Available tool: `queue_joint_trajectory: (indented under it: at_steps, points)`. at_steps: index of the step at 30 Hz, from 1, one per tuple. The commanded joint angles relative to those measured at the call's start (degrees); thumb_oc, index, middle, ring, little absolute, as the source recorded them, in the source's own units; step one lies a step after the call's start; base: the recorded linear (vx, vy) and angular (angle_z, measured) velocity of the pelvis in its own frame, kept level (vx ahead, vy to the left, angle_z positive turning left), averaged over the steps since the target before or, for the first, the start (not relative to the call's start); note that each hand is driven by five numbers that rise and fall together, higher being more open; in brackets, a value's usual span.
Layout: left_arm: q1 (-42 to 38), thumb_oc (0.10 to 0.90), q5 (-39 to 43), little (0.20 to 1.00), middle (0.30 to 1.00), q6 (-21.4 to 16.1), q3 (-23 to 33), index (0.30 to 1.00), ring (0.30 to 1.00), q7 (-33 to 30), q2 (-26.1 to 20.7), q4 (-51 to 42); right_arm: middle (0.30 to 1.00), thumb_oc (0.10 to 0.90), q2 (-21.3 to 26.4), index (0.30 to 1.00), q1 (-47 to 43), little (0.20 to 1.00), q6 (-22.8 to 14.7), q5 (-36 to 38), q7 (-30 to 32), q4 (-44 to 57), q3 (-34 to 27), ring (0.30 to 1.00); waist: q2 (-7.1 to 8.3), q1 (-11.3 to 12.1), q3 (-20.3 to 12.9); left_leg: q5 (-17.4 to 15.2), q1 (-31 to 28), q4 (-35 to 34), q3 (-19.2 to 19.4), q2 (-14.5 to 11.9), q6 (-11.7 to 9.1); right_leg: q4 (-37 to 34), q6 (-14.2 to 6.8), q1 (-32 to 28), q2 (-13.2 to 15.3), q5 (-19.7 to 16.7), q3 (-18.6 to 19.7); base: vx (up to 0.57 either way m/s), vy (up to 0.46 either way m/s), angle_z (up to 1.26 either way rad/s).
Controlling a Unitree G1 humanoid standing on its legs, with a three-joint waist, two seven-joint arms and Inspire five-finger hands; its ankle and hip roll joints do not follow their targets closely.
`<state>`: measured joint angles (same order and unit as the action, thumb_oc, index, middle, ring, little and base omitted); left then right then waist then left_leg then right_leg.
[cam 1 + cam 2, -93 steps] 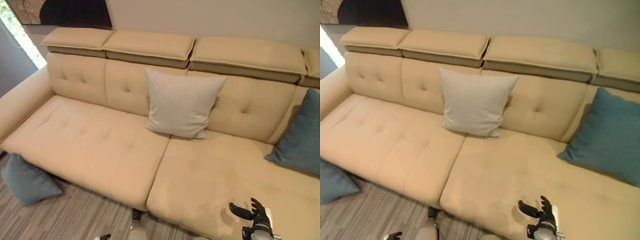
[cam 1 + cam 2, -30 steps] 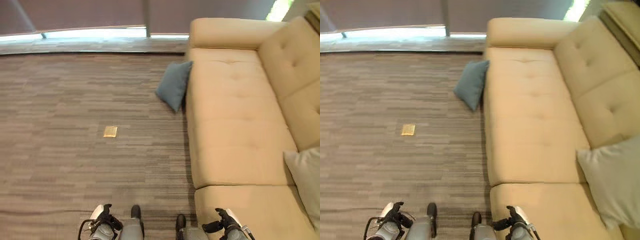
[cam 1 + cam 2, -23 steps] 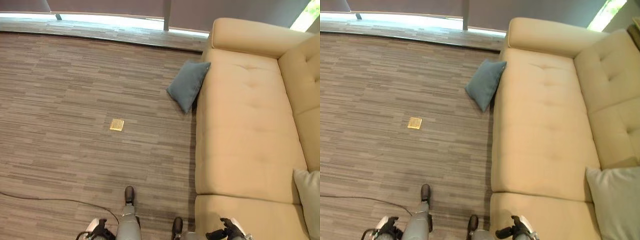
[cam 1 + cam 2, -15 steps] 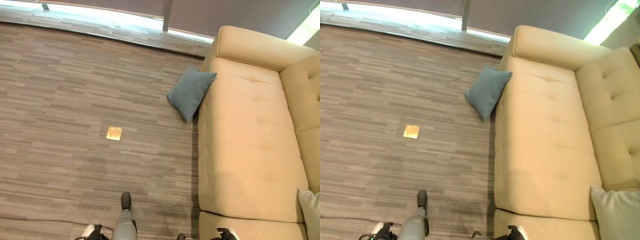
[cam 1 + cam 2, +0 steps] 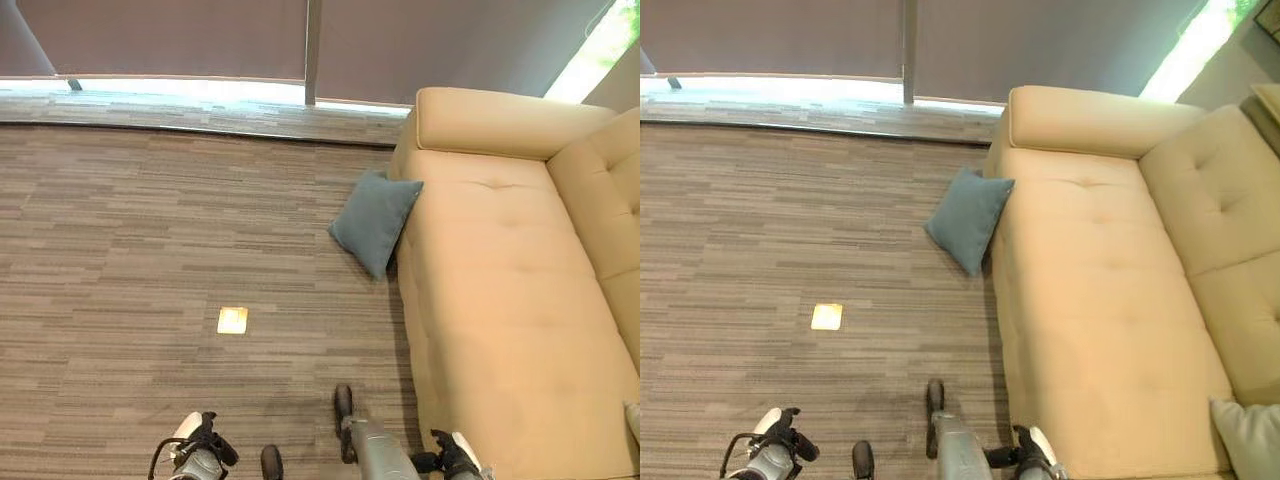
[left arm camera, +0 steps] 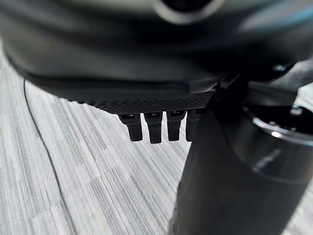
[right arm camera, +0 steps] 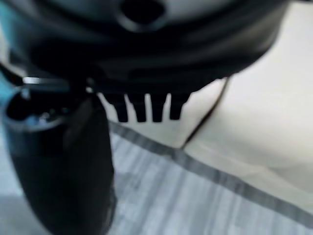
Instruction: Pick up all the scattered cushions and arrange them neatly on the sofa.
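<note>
1. Daylight enters through a bright strip under the dark window blinds (image 5: pixel 160 40) at the far edge of my head views, with overexposed glare at the upper right corner.
2. The carpet (image 5: pixel 120 230) is evenly, softly lit; the blue cushion (image 5: pixel 374 220) casts a faint shadow toward the sofa (image 5: pixel 500 290).
3. In my wrist views, my left hand (image 6: pixel 156 98) and right hand (image 7: pixel 146 93) are dark and heavily blurred.

We see a striped grey-brown carpet floor (image 5: pixel 130 250) spreading wide on our left; a small square brass floor plate (image 5: pixel 233 320) is set flush in it, well apart from everything else; along the far edge runs a pale sill (image 5: pixel 200 92) beneath dark drawn roller blinds (image 5: pixel 160 38), split by a vertical window post (image 5: pixel 312 50).
</note>
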<state>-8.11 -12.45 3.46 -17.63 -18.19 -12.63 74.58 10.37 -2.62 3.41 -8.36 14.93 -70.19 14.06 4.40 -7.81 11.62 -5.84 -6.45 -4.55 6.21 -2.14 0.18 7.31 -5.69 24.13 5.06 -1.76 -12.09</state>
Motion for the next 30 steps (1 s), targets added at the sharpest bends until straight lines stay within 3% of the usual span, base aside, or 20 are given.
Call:
queue_joint_trajectory:
  at_steps: [1,3,5,7,8,9,10,11,13,15,16,17,18,19,20,21,23,25,27,30]
  points:
    - [-1.5,0.8,-3.2,0.9,0.9,-0.9,1.6,0.9,0.9,0.1,-3.4,-0.8,0.9,0.8,2.4,0.9,0.1,0.9,-0.6,-2.6,1.1,0.8,1.5,0.9,1.75,-1.4,0.4,-9.1,-1.5,6.3,-2.3,5.9,0.7,-7.3,-2.5,-4.5,-0.9,-3.1,-3.1,0.32,-0.073,0.54]
    - [-0.1,0.8,-3.3,0.9,0.9,-0.6,2.3,0.9,0.9,0.2,-2.5,-0.2,0.9,0.8,3.2,0.9,0.4,0.9,-0.6,-3.4,0.4,0.8,1.9,0.9,0.39,-1.4,-1.2,-10.2,-4.4,8.2,-2.3,4.6,-0.7,-3.6,0.2,-6.4,-1.8,-1.8,-3.1,0.6,-0.177,0.24]
    - [1.0,0.8,-2.9,0.9,0.9,-0.8,2.8,0.9,0.9,0.7,-1.7,-0.1,0.9,0.8,3.7,0.9,0.1,0.9,-0.8,-3.9,0.1,1.0,2.0,0.9,-0.91,-1.3,-1.7,-5.6,-2.6,16.7,-0.5,2.6,-3.9,-1.2,1.9,-8.4,-2.3,0.5,-3.3,0.47,-0.201,0.16]
    - [0.8,0.8,-1.8,0.9,0.9,-0.7,3.0,0.9,0.9,0.5,-1.4,-1.1,0.9,0.8,4.0,0.9,-1.0,0.9,-1.2,-3.0,0.4,1.6,1.3,0.9,0.11,-1.0,-0.1,4.5,7.0,36.7,0.8,-0.4,-7.1,-1.4,4.2,-11.3,-2.4,1.5,-2.3,0.26,-0.26,0.4]
    - [0.2,0.8,-1.4,0.9,0.9,-0.7,2.3,0.9,0.9,-0.1,-0.9,-2.6,0.9,0.8,4.8,0.9,-1.8,0.9,-1.5,-0.7,0.8,2.7,0.6,0.9,0.9,0.3,1.4,7.3,13.4,51.3,0.7,-1.2,-7.0,-1.1,6.5,-13.8,-3.8,3.5,0.3,0.24,-0.225,-0.14]
    - [0.2,0.8,-1.4,0.9,0.9,-0.7,2.3,0.9,0.9,-0.1,-0.9,-2.6,0.9,0.8,4.7,0.9,-1.8,0.9,-1.5,-0.7,0.8,2.7,0.6,0.9,1.09,0.2,1.2,7.5,13.7,51.2,0.6,-1.0,-7.0,-1.2,6.4,-13.5,-3.5,3.4,0.3,0.36,-0.204,-0.63]
    - [-0.4,0.8,-0.8,0.9,0.9,-0.9,1.6,0.9,0.9,-0.8,-0.6,-3.9,0.9,0.8,5.5,0.9,-2.2,0.9,-1.7,0.0,1.1,3.3,0.6,0.9,1.48,1.3,2.4,4.1,19.2,58.9,0.7,1.0,-5.4,0.5,7.4,-14.8,-4.3,5.3,3.1,0.26,-0.076,-0.8]
    - [-0.3,0.8,-0.4,0.9,0.9,-0.9,1.6,0.9,0.9,-1.1,-0.5,-4.2,0.9,0.8,5.7,0.9,-2.1,0.9,-1.6,-0.1,1.3,3.4,0.8,0.9,1.64,1.6,2.3,3.1,21.3,59.5,1.2,1.9,-4.8,1.5,7.4,-14.9,-4.3,5.9,4.0,0.36,-0.083,-0.7]
    - [-0.3,0.8,0.0,0.9,0.9,-1.1,1.5,0.9,0.9,-1.4,-0.3,-4.6,0.9,0.8,5.7,0.9,-2.0,0.9,-1.7,0.0,1.3,3.4,0.9,0.9,1.63,2.0,2.3,2.3,23.0,58.8,1.4,2.2,-4.4,2.3,7.3,-15.3,-4.4,6.7,4.7,0.2,-0.006,-0.48]
    - [-0.1,0.8,-0.4,0.9,0.9,-1.3,0.6,0.9,0.9,-1.5,0.2,-4.8,0.9,0.8,5.5,0.9,-1.9,0.9,-1.6,0.1,1.4,3.0,1.3,0.9,1.61,2.8,2.3,-0.8,26.0,52.8,1.6,1.8,-2.6,2.4,6.8,-17.4,-4.8,8.7,6.3,0.37,0.063,-0.33]
    - [0.5,0.8,-0.8,0.9,0.9,-1.3,0.1,0.9,0.9,-1.4,0.3,-4.7,0.9,0.8,5.3,0.9,-1.5,0.9,-1.6,-0.7,1.6,2.4,1.8,0.9,1.36,3.8,2.1,-2.8,26.5,41.2,0.8,1.8,-0.9,2.3,6.0,-19.2,-5.2,10.4,7.8,0.5,0.14,-0.28]
    - [0.9,0.8,-0.6,0.9,0.9,-1.2,0.3,0.9,0.9,-1.5,0.3,-4.3,0.9,0.8,5.1,0.9,-1.5,0.9,-1.6,-1.0,1.6,1.9,2.1,0.9,1.33,4.4,2.0,-2.3,26.9,33.8,-0.3,1.7,-0.7,2.4,5.5,-20.1,-5.5,11.2,8.7,0.37,0.123,-0.43]
    - [0.9,0.8,-0.6,0.9,0.9,-1.2,0.3,0.9,0.9,-1.5,0.3,-4.3,0.9,0.8,5.1,0.9,-1.5,0.9,-1.6,-1.0,1.6,1.9,2.1,0.9,1.51,4.4,1.9,-1.9,26.8,33.3,-0.2,1.9,-0.7,2.3,5.5,-20.0,-5.3,11.2,8.7,0.44,0.163,-0.6]
    - [1.2,0.8,0.2,0.9,0.9,-1.4,0.6,0.9,0.9,-1.2,0.6,-3.5,0.9,0.8,4.9,0.9,-1.1,0.9,-1.6,-1.9,1.8,1.2,2.5,0.9,0.57,5.8,1.7,3.8,26.5,19.4,-3.5,-0.2,-1.7,2.0,5.0,-22.9,-6.2,12.9,9.8,0.3,0.106,-0.58]
    - [1.2,0.8,0.2,0.9,0.9,-1.4,0.6,0.9,0.9,-1.2,0.7,-3.5,0.9,0.8,4.9,0.9,-1.1,0.9,-1.6,-1.9,1.8,1.2,2.5,0.9,0.61,5.7,1.7,4.1,26.3,18.9,-3.5,-0.1,-1.7,1.9,5.0,-22.8,-6.1,12.7,9.8,0.63,0.257,-0.64]
    - [0.9,0.8,1.3,0.9,0.9,-1.8,0.4,0.9,0.9,-1.0,0.8,-3.1,0.9,0.8,4.7,0.9,-1.0,0.9,-1.6,-2.4,2.2,0.3,2.9,0.9,-0.11,6.7,1.5,8.4,28.0,10.7,-7.0,-2.3,-2.7,1.7,4.8,-25.3,-6.2,14.4,11.6,0.46,0.213,-0.48]
    - [0.8,0.8,1.7,0.9,0.9,-1.9,0.0,0.9,0.9,-1.1,1.0,-2.7,0.9,0.8,4.6,0.9,-0.6,0.9,-1.4,-2.9,2.6,-0.6,3.0,0.9,0.15,7.1,1.6,10.1,28.9,7.5,-9.2,-3.9,-3.2,1.7,4.3,-27.4,-5.3,15.2,13.6,0.55,0.285,-0.64]
    - [1.9,0.8,1.0,0.9,0.9,-1.7,0.0,0.9,0.9,-0.9,1.5,-1.8,0.9,0.8,4.1,0.9,0.5,0.9,-1.0,-3.5,2.1,-1.7,2.2,0.9,-0.27,6.9,0.4,11.4,26.7,5.7,-8.8,-4.6,-3.8,2.2,3.5,-29.4,-4.3,16.4,14.9,0.43,0.277,-0.55]
    - [1.9,0.8,0.1,0.9,0.9,-1.4,-0.1,0.9,0.9,-1.0,1.1,-1.8,0.9,0.8,3.5,0.9,0.6,0.9,-0.5,-3.9,1.8,-2.3,1.8,0.9,0.16,6.8,-0.3,12.6,26.1,6.7,-8.3,-4.0,-3.7,3.1,2.6,-29.2,-3.2,15.8,15.6,0.38,0.345,-0.4]
    - [1.9,0.8,0.1,0.9,0.9,-1.3,0.4,0.9,0.9,-1.2,0.3,-1.9,0.9,0.8,2.7,0.9,0.6,0.9,-0.2,-4.1,1.1,-2.7,1.6,0.9,1.09,6.9,-0.9,10.8,25.0,7.8,-7.0,-2.4,-2.3,8.3,0.8,-26.8,-0.9,12.7,16.0,0.3,0.302,-0.45]
